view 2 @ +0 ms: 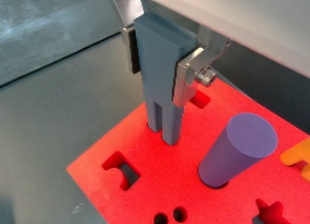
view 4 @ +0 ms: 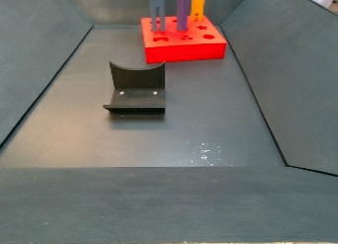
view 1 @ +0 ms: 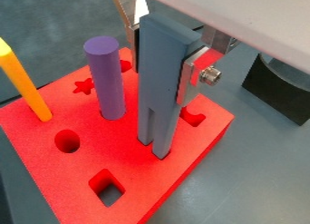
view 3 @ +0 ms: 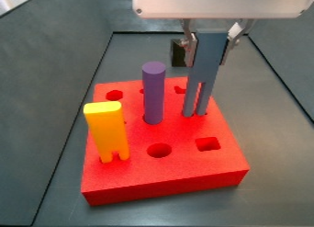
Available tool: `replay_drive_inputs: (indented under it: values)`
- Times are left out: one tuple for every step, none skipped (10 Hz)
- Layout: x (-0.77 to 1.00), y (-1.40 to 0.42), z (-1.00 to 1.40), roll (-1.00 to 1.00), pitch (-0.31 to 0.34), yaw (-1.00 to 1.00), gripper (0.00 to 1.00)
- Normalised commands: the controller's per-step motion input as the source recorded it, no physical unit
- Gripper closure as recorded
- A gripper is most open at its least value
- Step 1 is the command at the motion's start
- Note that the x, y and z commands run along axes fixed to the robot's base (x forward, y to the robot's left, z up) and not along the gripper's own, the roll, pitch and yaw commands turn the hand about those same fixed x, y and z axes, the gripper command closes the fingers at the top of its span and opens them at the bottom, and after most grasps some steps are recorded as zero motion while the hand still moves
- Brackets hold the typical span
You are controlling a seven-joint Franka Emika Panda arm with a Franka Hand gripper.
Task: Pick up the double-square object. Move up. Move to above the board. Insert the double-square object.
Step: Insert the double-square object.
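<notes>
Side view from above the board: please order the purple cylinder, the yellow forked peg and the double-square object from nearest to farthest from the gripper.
1. Double-square object, between the fingers of the gripper.
2. Purple cylinder, beside it, mid-board.
3. Yellow forked peg, at the board's far corner from the gripper.

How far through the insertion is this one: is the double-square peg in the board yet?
Pickup, lift and move over the board look done. The gripper is shut on the double-square object, upright, its prongs reaching the board's top at a hole beside the purple cylinder. Seating depth is unclear; finishing the insertion and letting go remain.
</notes>
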Motion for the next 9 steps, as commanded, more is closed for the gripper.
replay_drive_inputs:
  values:
    - [0.0, 0.0, -0.16, 0.0, 0.0, 0.0, 1.0]
    - [0.0, 0.0, -0.27, 0.0, -0.034, 0.0, 1.0]
    - [-0.03, -0.04, -0.37, 0.0, -0.074, 0.0, 1.0]
    - [-0.04, -0.06, -0.38, 0.0, -0.076, 0.0, 1.0]
    - [-0.03, -0.06, -0.36, 0.0, -0.073, 0.0, 1.0]
    - [-0.03, -0.04, -0.33, 0.0, -0.064, 0.0, 1.0]
    - [-0.02, -0.03, -0.3, 0.0, -0.056, 0.0, 1.0]
    - [-0.02, -0.03, -0.3, 0.0, -0.059, 0.0, 1.0]
    - [-0.03, -0.03, -0.3, 0.0, -0.064, 0.0, 1.0]
